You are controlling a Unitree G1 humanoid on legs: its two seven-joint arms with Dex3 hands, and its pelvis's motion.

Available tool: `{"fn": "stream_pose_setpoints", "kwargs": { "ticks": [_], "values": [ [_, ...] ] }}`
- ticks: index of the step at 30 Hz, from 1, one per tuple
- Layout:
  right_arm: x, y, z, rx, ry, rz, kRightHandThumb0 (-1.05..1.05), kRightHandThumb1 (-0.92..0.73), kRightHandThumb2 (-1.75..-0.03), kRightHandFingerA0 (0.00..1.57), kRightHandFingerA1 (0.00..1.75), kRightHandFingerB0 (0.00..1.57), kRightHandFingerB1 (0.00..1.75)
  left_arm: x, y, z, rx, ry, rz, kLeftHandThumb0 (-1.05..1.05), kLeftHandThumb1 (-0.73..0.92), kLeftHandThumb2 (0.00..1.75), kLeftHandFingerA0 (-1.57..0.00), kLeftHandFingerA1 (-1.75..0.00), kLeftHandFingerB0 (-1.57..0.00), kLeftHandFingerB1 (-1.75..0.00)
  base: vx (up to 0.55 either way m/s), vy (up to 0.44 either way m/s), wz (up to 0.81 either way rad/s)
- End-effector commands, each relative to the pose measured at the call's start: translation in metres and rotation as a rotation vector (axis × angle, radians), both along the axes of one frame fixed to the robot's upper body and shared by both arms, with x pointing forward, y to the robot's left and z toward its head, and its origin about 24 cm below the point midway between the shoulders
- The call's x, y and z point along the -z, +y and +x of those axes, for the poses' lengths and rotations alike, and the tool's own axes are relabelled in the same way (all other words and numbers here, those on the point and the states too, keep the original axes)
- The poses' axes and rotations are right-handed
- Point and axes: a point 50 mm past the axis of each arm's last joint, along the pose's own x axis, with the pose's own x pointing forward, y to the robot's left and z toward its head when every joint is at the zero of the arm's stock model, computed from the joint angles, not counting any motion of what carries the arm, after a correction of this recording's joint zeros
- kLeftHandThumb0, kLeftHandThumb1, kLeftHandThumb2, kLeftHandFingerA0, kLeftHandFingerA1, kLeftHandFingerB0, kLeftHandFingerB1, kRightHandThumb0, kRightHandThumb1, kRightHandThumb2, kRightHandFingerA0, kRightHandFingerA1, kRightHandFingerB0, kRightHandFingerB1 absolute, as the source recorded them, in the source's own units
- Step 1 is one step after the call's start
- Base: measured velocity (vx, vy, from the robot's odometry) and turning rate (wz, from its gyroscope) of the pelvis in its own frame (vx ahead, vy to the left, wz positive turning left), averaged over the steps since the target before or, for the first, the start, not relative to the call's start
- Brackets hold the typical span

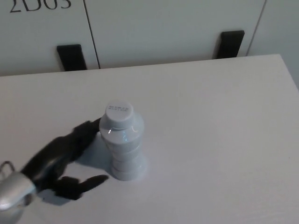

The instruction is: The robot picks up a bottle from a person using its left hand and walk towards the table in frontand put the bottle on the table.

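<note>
You see the white table [219, 116] filling the view. The bottle [122, 140] stands upright on it, left of centre, seemingly set down. Just left of the bottle, the left hand [65, 161] holds nothing, its fingers spread, probably to clear it.

Head-view counts, located relative to table.

- Table [224, 140]: one, white top.
- Bottle [122, 144]: one, pale ribbed plastic, upright on table, left of its centre.
- Cap [117, 114]: one, white, on bottle.
- Left hand [65, 158]: one, black, over table's near-left part.
- Left block [71, 57], right block [231, 43]: two in all, black, just beyond table's far edge.
- Wall panels [173, 28]: three, white, behind table.
- Seams [91, 32] between panels: two, dark.
- Printed marking [39, 4]: one, cropped, above table's far-left corner.
</note>
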Motion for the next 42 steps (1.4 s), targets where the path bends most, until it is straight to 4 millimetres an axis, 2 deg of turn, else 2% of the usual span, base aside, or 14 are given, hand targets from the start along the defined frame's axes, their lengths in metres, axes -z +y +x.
{"fn": "stream_pose_setpoints", "kwargs": {
  "ticks": [1,12,13,19,21,25,26,27,32,33,35,36,37,42],
  "values": [
    [-0.001,-0.007,-0.009,-0.007,0.038,-0.020,-0.38,-0.60,-0.81,0.65,0.58,0.49,0.51,-0.010,0.043,-0.033,-0.062,0.043,-0.123,-0.78,0.50,0.56,0.00,0.00,0.00,0.00,0.00,0.000,0.00],
    [0.000,-0.006,-0.012,0.052,0.034,0.024,-0.27,-0.70,-0.60,0.66,0.52,0.56,0.44,-0.046,0.063,-0.126,0.033,0.010,-0.222,-0.69,0.38,0.83,0.00,-0.19,0.00,-0.13,0.00,0.000,0.00],
    [0.000,-0.006,-0.012,0.050,0.035,0.023,-0.27,-0.70,-0.60,0.66,0.51,0.56,0.44,-0.048,0.061,-0.141,0.057,0.033,-0.244,-0.73,0.47,0.56,-0.21,-0.32,-0.18,-0.27,0.00,0.000,0.00],
    [-0.003,-0.008,-0.005,0.047,0.019,0.028,-0.26,-0.70,-0.61,0.66,0.52,0.55,0.43,-0.047,0.052,-0.201,0.276,0.152,-0.488,-0.51,0.45,0.54,-0.52,-0.40,-0.51,-0.36,0.00,0.000,0.00],
    [-0.005,-0.008,0.005,0.037,0.008,0.018,-0.28,-0.71,-0.61,0.67,0.50,0.56,0.42,-0.055,0.044,-0.201,0.347,0.089,-0.412,-0.68,0.37,0.78,-0.61,-0.54,-0.52,-0.49,0.00,0.000,0.00],
    [-0.008,-0.009,0.014,0.000,0.007,-0.012,-0.32,-0.72,-0.61,0.71,0.46,0.54,0.39,-0.068,0.033,-0.208,0.508,0.127,-0.373,-0.70,0.48,0.56,-0.61,-0.41,-0.61,-0.39,0.00,0.000,0.00],
    [-0.009,-0.008,0.016,0.005,0.000,-0.007,-0.30,-0.70,-0.60,0.68,0.45,0.56,0.39,-0.062,0.035,-0.209,0.518,0.127,-0.408,-0.65,0.36,0.84,-0.59,-0.55,-0.45,-0.47,0.00,0.000,0.00],
    [-0.009,-0.007,0.018,0.003,-0.005,-0.004,-0.31,-0.70,-0.60,0.68,0.45,0.56,0.39,-0.058,0.036,-0.209,0.531,0.129,-0.427,-0.70,0.41,0.60,-0.63,-0.43,-0.58,-0.40,0.00,0.000,0.00],
    [-0.013,-0.006,0.032,0.009,-0.040,0.000,-0.31,-0.70,-0.60,0.67,0.45,0.54,0.39,-0.054,0.044,-0.202,0.584,0.190,-0.393,-0.71,0.37,0.80,-0.64,-0.55,-0.56,-0.49,0.00,0.000,0.00],
    [-0.016,-0.006,0.040,0.006,-0.060,-0.004,-0.31,-0.71,-0.60,0.68,0.45,0.54,0.39,-0.054,0.047,-0.196,0.593,0.181,-0.384,-0.70,0.50,0.57,-0.70,-0.46,-0.63,-0.39,0.00,0.000,0.00],
    [-0.018,-0.005,0.044,0.000,-0.069,-0.009,-0.31,-0.71,-0.60,0.68,0.44,0.53,0.38,-0.052,0.052,-0.195,0.596,0.200,-0.411,-0.68,0.38,0.80,-0.63,-0.55,-0.54,-0.49,0.00,0.000,0.00],
    [-0.019,-0.005,0.049,0.003,-0.082,-0.010,-0.38,-0.61,-0.80,0.62,0.55,0.49,0.49,-0.049,0.056,-0.191,0.593,0.213,-0.412,-0.65,0.37,0.78,-0.63,-0.55,-0.52,-0.48,0.00,0.000,0.00],
    [-0.020,-0.005,0.050,0.004,-0.088,-0.010,-0.31,-0.70,-0.60,0.68,0.44,0.54,0.39,-0.046,0.059,-0.188,0.585,0.224,-0.406,-0.56,0.48,0.56,-0.68,-0.43,-0.59,-0.38,0.00,0.000,0.00],
    [-0.024,-0.004,0.060,-0.003,-0.098,-0.015,-0.32,-0.71,-0.62,0.66,0.43,0.54,0.39,-0.027,0.083,-0.175,0.318,0.372,-0.150,-0.47,0.60,0.60,-0.67,-0.46,-0.64,-0.43,0.00,0.000,0.00]
  ]
}}
